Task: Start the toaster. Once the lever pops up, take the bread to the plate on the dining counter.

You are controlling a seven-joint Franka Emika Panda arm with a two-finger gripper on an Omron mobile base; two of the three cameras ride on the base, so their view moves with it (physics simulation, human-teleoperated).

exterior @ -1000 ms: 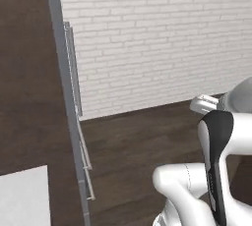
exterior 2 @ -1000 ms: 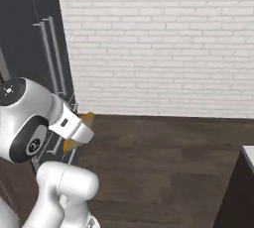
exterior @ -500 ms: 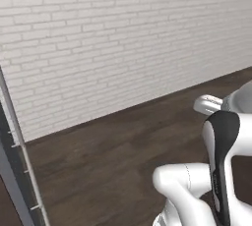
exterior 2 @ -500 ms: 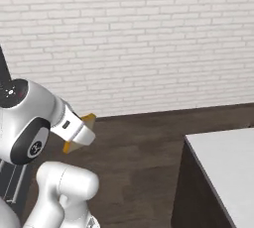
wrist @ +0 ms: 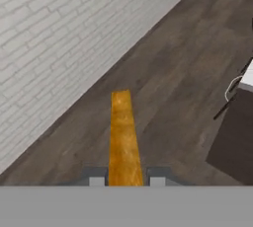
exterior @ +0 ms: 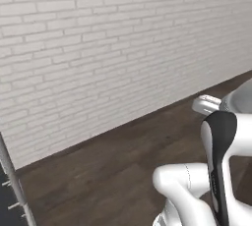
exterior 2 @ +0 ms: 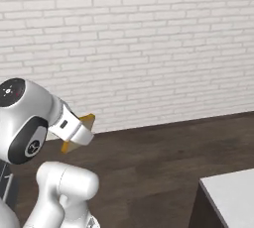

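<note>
The bread [wrist: 122, 139] stands edge-on between the two fingertips of the end effector [wrist: 126, 180], which is closed on its golden crust and holds it clear of the floor. In the right base view the slice [exterior 2: 79, 132] juts from the white hand as an orange-tan wedge, carried in front of the arm at about wrist height.

Beneath it lies a dark wood plank floor [exterior 2: 163, 157], backed by a white brick wall [exterior: 108, 48]. A light grey worktop [exterior 2: 233, 197] with a dark side shows at the lower right of the right base view.

Compared with half a second ago, both base views have swung with the base: the wall sweeps across, while the grip on the slice is unchanged.
</note>
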